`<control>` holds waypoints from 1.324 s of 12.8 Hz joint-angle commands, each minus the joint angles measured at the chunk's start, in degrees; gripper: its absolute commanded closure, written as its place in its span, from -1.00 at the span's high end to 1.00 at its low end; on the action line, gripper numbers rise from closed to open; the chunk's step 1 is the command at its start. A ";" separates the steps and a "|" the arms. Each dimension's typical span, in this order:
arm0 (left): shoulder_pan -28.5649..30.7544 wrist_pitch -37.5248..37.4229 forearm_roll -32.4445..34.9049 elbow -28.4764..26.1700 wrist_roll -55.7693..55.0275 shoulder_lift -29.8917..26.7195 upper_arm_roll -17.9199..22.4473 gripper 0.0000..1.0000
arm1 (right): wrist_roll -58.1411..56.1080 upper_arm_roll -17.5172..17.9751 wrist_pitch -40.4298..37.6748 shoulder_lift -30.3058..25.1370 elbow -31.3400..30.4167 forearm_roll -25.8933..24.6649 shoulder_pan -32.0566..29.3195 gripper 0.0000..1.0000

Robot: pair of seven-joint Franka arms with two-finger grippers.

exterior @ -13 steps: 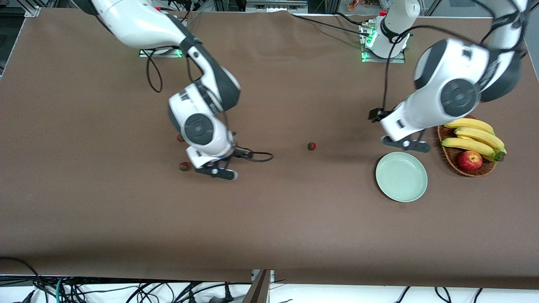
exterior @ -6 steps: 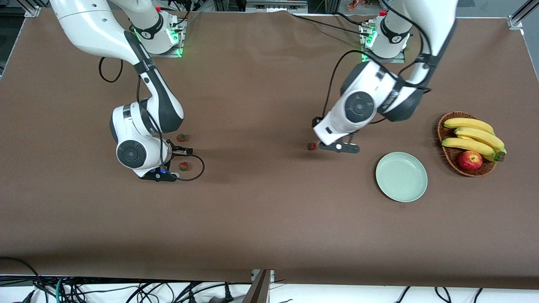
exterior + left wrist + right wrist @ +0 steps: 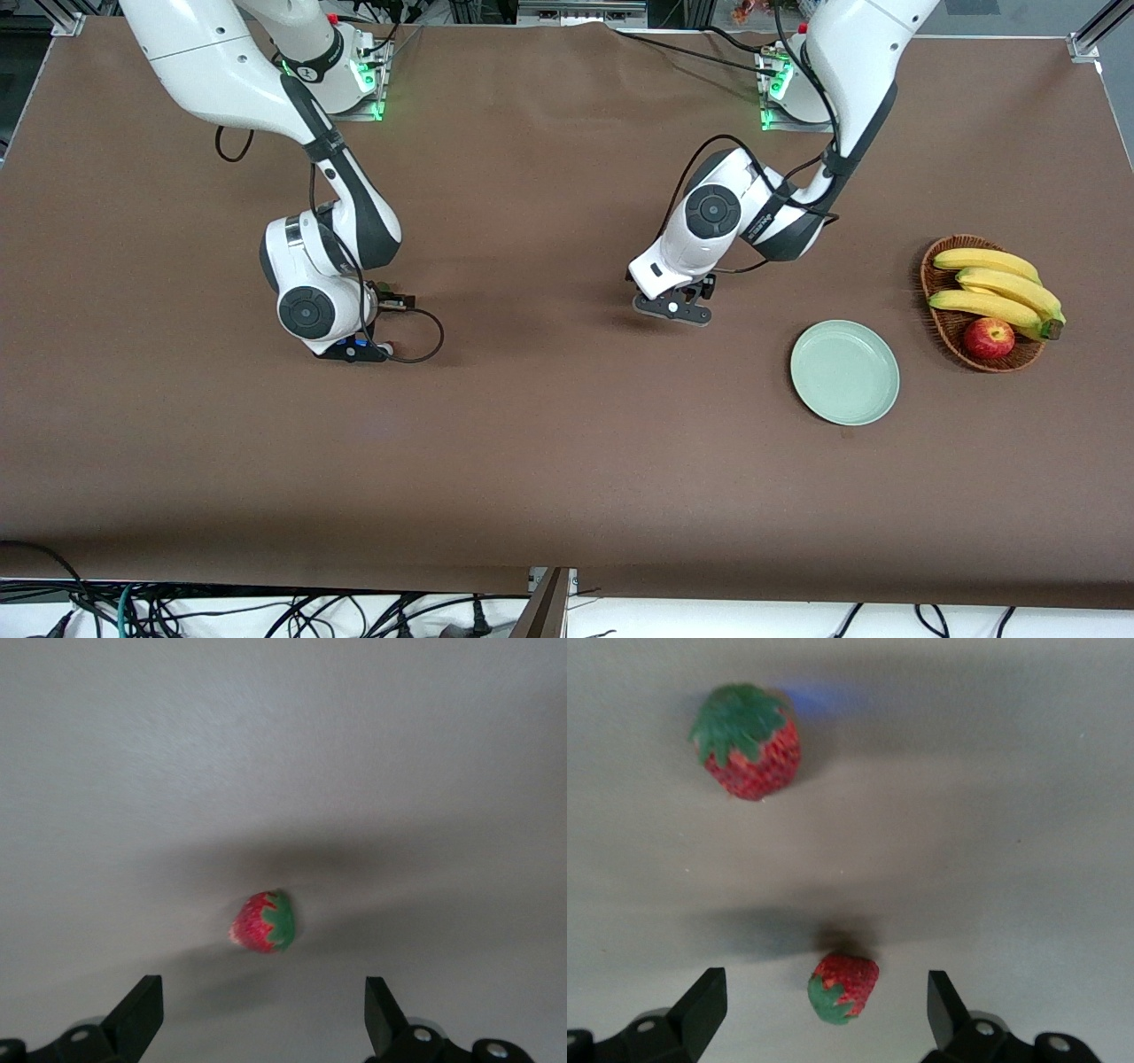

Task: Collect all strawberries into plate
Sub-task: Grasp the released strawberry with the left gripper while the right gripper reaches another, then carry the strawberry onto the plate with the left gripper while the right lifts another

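- Left tool (image 3: 257, 1028) hangs low over one strawberry (image 3: 263, 922) near the middle of the surface (image 3: 567, 461), fingers spread wide to straddle it — a grasp looks imminent.
- Right tool (image 3: 824, 1023) hangs likewise spread over two strawberries (image 3: 843, 986) toward the right arm's end.
- Plate (image 3: 844, 372) sits bare beside the basket (image 3: 941, 332).
- From the front, the arms hide all three berries.

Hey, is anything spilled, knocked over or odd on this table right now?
Nothing stands out. The pale mint-green round plate lies flat, bare, beside the brown wicker basket of bananas and apple. One small red strawberry lies under the open left gripper; two more lie under the open right gripper.
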 commanded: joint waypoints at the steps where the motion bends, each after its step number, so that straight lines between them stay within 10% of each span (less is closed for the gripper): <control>1: -0.08 4.57 6.19 -0.62 0.04 0.59 0.30 1.00 | -0.20 0.14 0.27 -2.18 -2.96 -0.27 -0.08 1.00; 3: 0.54 7.65 8.86 -0.79 0.04 2.69 0.21 1.00 | -0.20 0.14 0.26 -2.09 -3.67 -0.27 -0.08 0.98; 5: 0.45 8.37 8.94 -0.71 0.13 3.05 0.30 0.90 | -0.29 0.23 0.26 -2.00 -3.84 -0.27 -0.08 0.37; 7: 0.45 8.37 8.95 -0.71 0.21 2.88 0.30 -0.11 | -0.29 0.23 0.62 -1.65 -4.11 -0.27 -0.16 0.07; 10: 0.45 8.28 9.03 -0.36 0.48 2.53 0.39 -0.94 | -0.29 0.23 0.44 -1.48 -4.11 -0.27 -0.16 -0.62; 12: 0.80 8.37 10.26 -0.27 3.89 2.53 0.48 -1.00 | -0.29 0.31 0.44 -1.56 -4.02 -0.10 -0.16 -0.93; 17: 3.60 1.56 10.53 -0.18 7.14 -3.87 0.13 -1.00 | 5.65 5.93 0.08 -1.92 2.12 2.53 0.53 -0.93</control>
